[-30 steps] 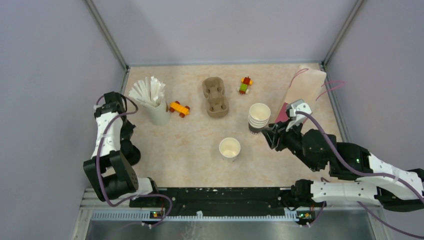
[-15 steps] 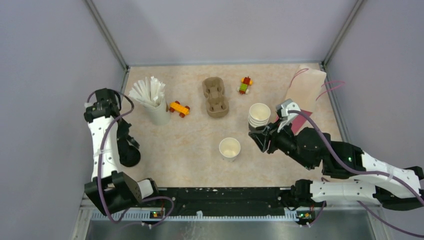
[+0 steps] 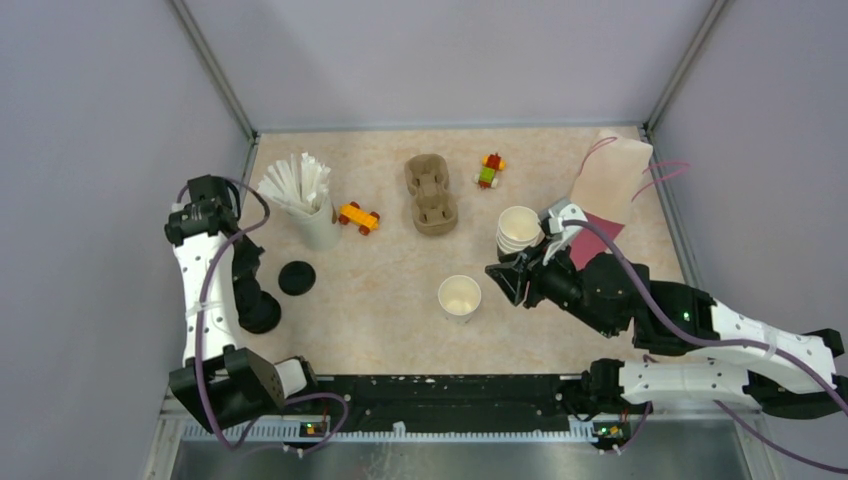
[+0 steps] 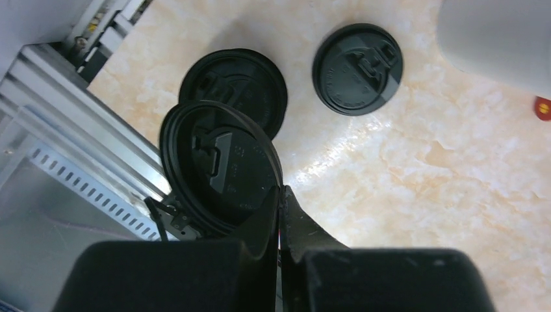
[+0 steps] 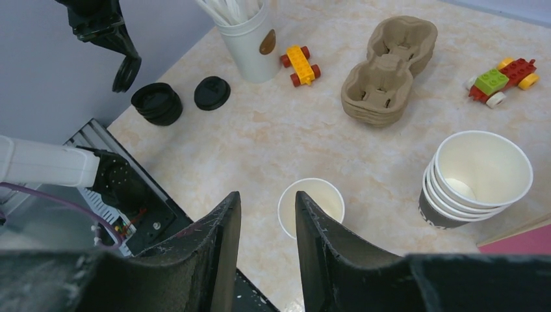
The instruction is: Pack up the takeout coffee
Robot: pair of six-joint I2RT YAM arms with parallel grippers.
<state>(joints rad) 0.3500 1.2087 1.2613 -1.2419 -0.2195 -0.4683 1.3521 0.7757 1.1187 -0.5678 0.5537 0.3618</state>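
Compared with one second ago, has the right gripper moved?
Yes. In the top view the right gripper has shifted left, away from the stack of cups and toward the single open cup.

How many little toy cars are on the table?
2. A yellow and orange toy car sits beside the cup of white sticks, on the left. A red, green and yellow toy car sits farther back, just right of the brown cup tray. None seems hidden.

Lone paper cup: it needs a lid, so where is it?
Top view: lone cup stands mid-table, in front of the pulp tray, left of the cup stack.
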